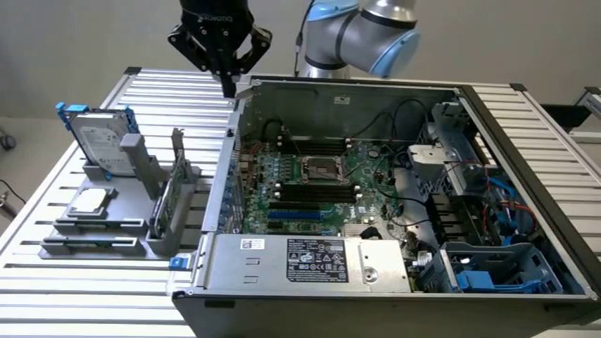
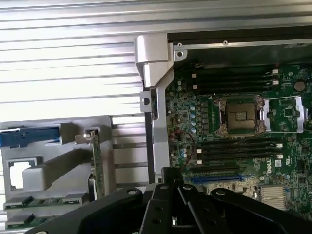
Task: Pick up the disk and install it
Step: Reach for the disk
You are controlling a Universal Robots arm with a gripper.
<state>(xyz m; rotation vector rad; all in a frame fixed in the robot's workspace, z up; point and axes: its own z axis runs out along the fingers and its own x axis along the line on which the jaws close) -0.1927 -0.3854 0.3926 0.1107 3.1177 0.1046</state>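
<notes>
Gripper (image 1: 228, 86): shut, empty, poised over the computer case (image 1: 357, 85) corner.
Disk (image 1: 97, 141): upright in its rack (image 1: 141, 167), untouched.
Progress: none yet; pickup and install both remain.

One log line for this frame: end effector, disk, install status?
end effector: shut, empty, over case corner | disk: upright in rack, untouched | install: not done

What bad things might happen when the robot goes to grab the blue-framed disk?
1. The claw hangs just above the computer case's wall. Dropping straight down, it might hit the metal.
2. The claw is shut and away from the disk. Reaching in shut, it would likely bump the disk rather than grab it.
3. The disk stands upright in a grey holder near a thin green card. A crooked grab might knock either.
</notes>
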